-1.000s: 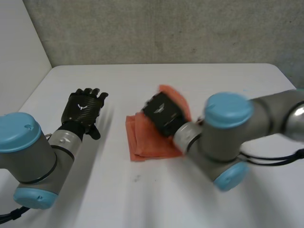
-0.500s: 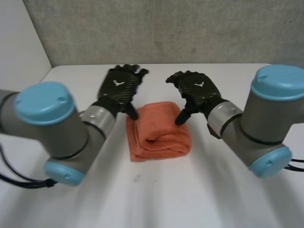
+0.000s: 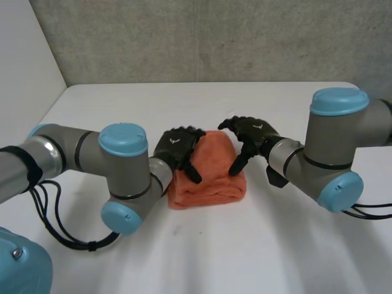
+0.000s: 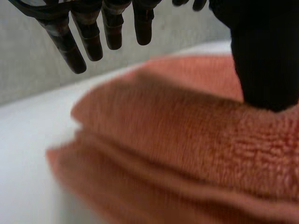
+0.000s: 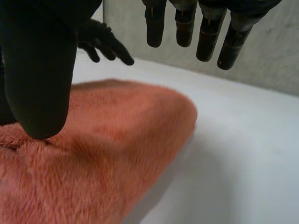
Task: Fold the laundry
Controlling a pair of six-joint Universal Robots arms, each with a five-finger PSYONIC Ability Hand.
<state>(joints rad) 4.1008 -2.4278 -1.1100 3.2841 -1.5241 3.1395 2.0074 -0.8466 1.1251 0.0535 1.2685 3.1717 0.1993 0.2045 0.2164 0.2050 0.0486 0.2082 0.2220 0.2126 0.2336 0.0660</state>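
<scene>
Two grey arms with light-blue caps, the left arm (image 3: 122, 177) and the right arm (image 3: 331, 165), reach in over the near part of a plain white desk (image 3: 214, 257). A folded orange towel (image 3: 211, 184) lies there in a thick, layered bundle near the middle.

The left robot hand (image 3: 174, 147) sits at the towel's left side, fingers spread and uncurled above the cloth. Its thumb tip rests on the top fold, and it clasps nothing. The right robot hand (image 3: 257, 133) mirrors it at the towel's right side, fingers loose and apart, with its thumb tip touching the terry pile. It likewise grips nothing.

The back of each black robot hand carries a small white emblem (image 3: 173, 140), too small to read. In the right wrist view, the left robot hand's fingers show past the far end of the towel.

Behind the hands the bare white desk runs to its far edge, where it meets a rough, speckled grey wall (image 3: 214, 37). A smooth white side panel (image 3: 24, 61) closes the corner at the robot's left.
</scene>
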